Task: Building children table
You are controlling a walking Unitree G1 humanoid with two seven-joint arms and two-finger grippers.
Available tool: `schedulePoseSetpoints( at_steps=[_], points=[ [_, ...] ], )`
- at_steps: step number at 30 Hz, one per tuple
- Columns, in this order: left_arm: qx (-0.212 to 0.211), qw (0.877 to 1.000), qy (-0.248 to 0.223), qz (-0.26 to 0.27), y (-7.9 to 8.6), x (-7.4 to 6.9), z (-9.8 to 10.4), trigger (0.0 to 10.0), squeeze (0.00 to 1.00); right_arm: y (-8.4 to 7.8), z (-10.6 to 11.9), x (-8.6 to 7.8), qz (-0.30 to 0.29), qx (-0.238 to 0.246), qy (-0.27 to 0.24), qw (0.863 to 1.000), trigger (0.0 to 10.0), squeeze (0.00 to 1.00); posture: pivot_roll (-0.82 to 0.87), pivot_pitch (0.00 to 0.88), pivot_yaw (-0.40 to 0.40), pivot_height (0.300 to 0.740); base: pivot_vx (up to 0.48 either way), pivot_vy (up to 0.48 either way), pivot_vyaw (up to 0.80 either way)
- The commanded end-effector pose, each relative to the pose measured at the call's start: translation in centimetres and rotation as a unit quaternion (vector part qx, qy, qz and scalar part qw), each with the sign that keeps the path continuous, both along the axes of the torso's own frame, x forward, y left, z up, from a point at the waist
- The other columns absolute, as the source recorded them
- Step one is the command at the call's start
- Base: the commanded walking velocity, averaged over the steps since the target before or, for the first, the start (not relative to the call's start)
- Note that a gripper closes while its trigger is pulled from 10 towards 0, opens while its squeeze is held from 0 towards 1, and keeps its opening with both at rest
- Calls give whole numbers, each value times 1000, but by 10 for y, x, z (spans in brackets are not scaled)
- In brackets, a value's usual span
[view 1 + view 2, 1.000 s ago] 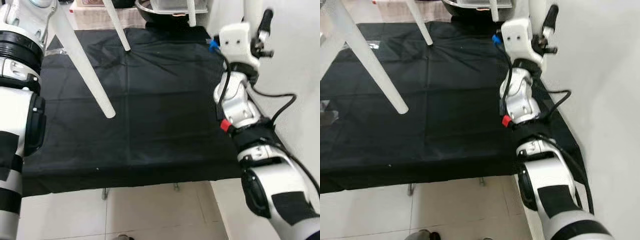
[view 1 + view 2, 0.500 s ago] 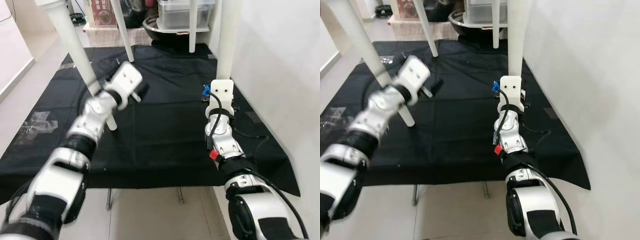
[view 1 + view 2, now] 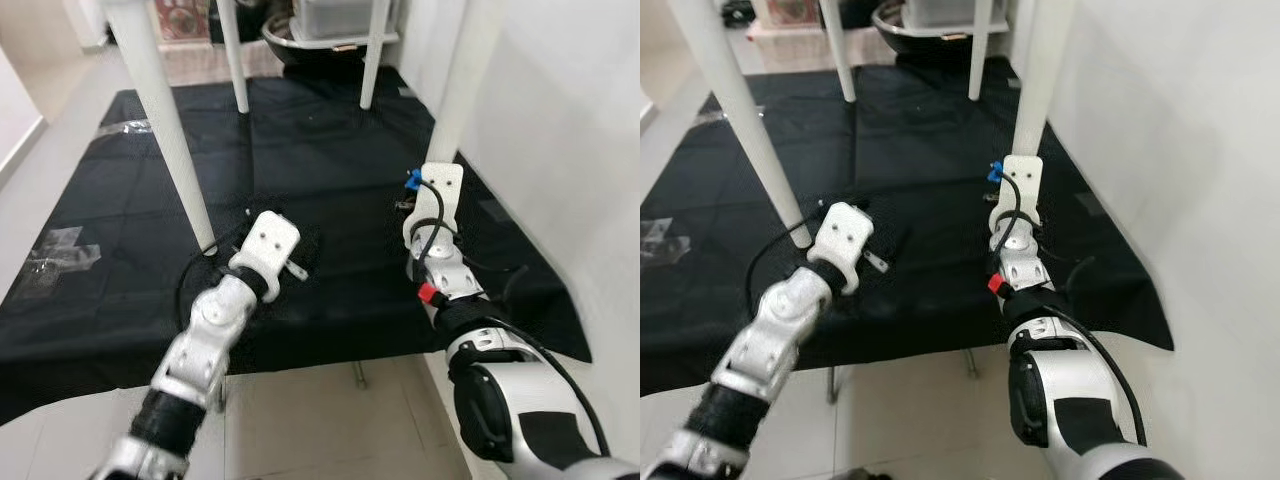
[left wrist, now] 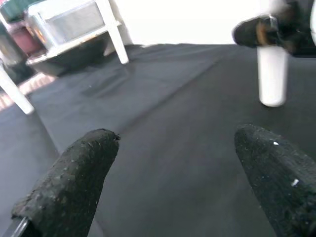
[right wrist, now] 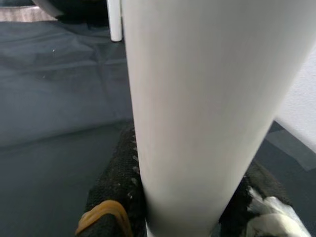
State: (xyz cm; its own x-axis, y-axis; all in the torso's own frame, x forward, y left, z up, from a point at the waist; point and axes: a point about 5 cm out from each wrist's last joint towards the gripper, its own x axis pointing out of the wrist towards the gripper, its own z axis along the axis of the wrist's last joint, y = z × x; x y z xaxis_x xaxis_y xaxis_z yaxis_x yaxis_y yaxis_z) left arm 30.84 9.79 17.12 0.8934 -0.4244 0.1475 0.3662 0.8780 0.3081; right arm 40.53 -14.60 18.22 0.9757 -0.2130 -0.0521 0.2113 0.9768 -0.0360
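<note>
On the black cloth spread over a table top, the children's table stands upright on its four white legs, with the head camera looking in beneath it. The near right leg rises beside the white wall, and the right gripper is clamped around it close to its foot: in the right wrist view the white tube sits between the black fingers, which press against it on both sides. The near left leg stands apart on the cloth, with the left gripper just beside its foot and low over the fabric. That gripper is spread wide and holds nothing; its two black pads frame bare cloth, and its wrist view looks across to the right-hand leg and the other gripper on it. The two far legs stand at the cloth's back edge, in front of a dark bowl and a clear storage box on a pinkish cloth-covered surface.

The step in hand looks like steadying or seating the legs of a table that is largely put together, the right arm bracing one leg. The next move probably calls for the left gripper to swing toward the near left leg, line its pads up either side of the tube and close squarely, so both near legs are held before anything is twisted or shifted.
</note>
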Motion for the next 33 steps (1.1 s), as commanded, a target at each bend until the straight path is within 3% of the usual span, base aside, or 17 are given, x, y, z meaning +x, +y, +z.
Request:
schedulePoseSetpoints(
  at_steps=[1,4,8,9,12,13,17,19,20,21,23,24,25,27,28,30,33],
  points=[
    [1,1000,13,10,3,-9,-3,10000,0,10,-24,-5,36,4,48,998,10000,1000,143,128,-31,740,0,0,0],
    [-16,999,35,24,6,-19,-6,10000,0,11,-16,-4,48,6,20,999,10000,1000,141,125,-33,740,0,0,0],
    [-8,999,47,24,9,-31,-10,10000,0,8,-12,-6,48,12,-5,999,10000,1000,139,121,-37,740,0,0,0],
    [-7,997,67,37,16,-42,-19,10000,0,7,-12,-13,72,18,-27,997,10000,392,129,110,-33,740,0,0,0],
    [-11,996,77,43,18,-46,-22,10000,0,7,-12,-17,85,16,-36,996,10000,392,129,109,-33,740,0,0,0],
    [-7,995,85,46,20,-52,-25,10000,0,5,-14,-25,93,18,-41,995,10000,0,127,104,-33,740,0,0,0],
    [-4,994,99,50,21,-62,-29,10000,0,5,-20,-43,119,16,-48,992,10000,0,117,94,-32,740,0,0,0],
    [-4,992,113,53,22,-71,-33,10000,0,9,-25,-64,153,36,-53,986,10000,0,114,88,-34,740,0,0,0],
    [-4,992,113,53,22,-71,-33,10000,0,9,-25,-64,153,36,-53,986,10000,0,114,88,-34,740,0,0,0],
    [-8,991,123,58,22,-78,-35,10000,0,11,-30,-83,172,42,-51,983,10000,0,106,77,-36,740,0,0,0],
    [-8,991,123,58,22,-78,-35,10000,0,11,-30,-83,172,42,-51,983,10000,0,106,77,-36,740,0,0,0],
    [-14,989,136,63,23,-85,-39,10000,0,16,-37,-103,196,49,-48,978,10000,0,98,65,-32,740,0,0,0],
    [-14,989,136,63,23,-85,-39,10000,0,16,-37,-103,196,49,-48,978,10000,0,98,65,-32,740,0,0,0],
    [-25,985,153,72,24,-97,-43,10000,0,21,-52,-135,222,47,-26,973,10000,0,95,46,-33,740,0,0,0],
    [-25,985,153,72,24,-97,-43,10000,0,21,-52,-135,222,47,-26,973,10000,0,95,46,-33,740,0,0,0],
    [-28,982,167,78,24,-105,-50,10000,0,27,-63,-154,230,54,0,972,10000,0,86,35,-27,740,0,0,0],
    [-27,981,173,77,23,-107,-54,10000,0,29,-66,-159,228,59,5,972,10000,0,78,23,-24,740,0,0,0]
  ],
)
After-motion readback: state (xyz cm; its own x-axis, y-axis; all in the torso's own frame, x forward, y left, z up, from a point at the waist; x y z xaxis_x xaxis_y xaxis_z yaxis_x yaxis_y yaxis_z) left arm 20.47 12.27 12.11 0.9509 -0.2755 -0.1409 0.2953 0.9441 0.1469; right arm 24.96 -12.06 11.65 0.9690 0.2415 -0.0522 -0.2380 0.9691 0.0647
